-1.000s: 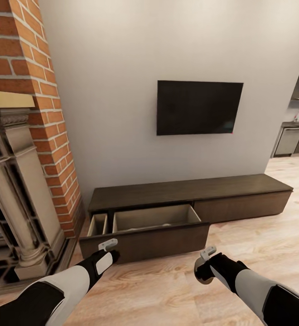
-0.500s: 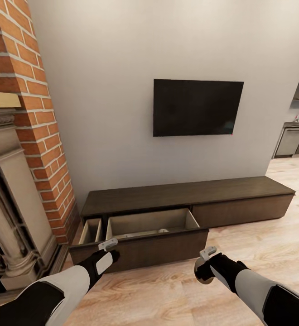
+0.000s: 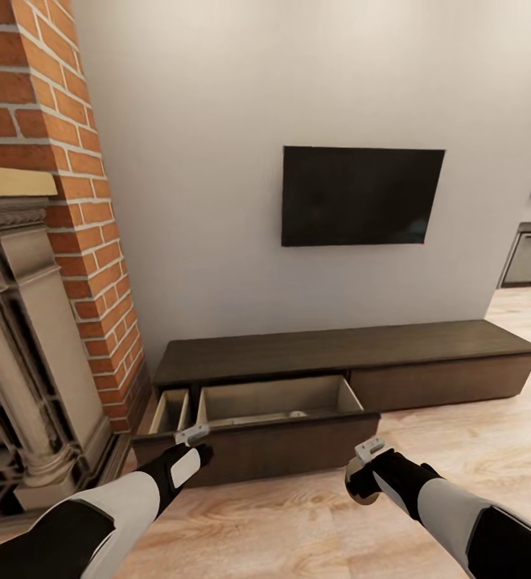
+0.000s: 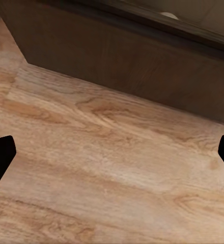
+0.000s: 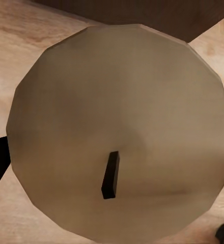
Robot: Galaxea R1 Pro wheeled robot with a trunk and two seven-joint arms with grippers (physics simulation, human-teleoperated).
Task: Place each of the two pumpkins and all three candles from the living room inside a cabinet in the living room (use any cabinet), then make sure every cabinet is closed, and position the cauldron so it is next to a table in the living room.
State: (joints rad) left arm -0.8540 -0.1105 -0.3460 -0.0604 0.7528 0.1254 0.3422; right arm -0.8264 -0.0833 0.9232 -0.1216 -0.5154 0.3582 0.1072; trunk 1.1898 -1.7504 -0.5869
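Right wrist view, candle (image 5: 119,132) clamped in right end effector (image 3: 364,481), facing open-drawered cabinet (image 3: 426,378)

even, soft light | faint shadows | no glare | wrist views slightly blurred

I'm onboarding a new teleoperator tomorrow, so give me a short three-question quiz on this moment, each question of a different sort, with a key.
1. True or false: the wide drawer of the cabinet stands open.
2. Multiple choice: what does the right tool hold? A) a pumpkin B) a candle C) nothing
3. Fill in: the left tool, with nothing between its fingers, hovers over the wooden ____ in front of the drawer.

Key: 1 true: its pale inside shows. 2 B: the right wrist view shows a tan round end with a dark wick. 3 floor.
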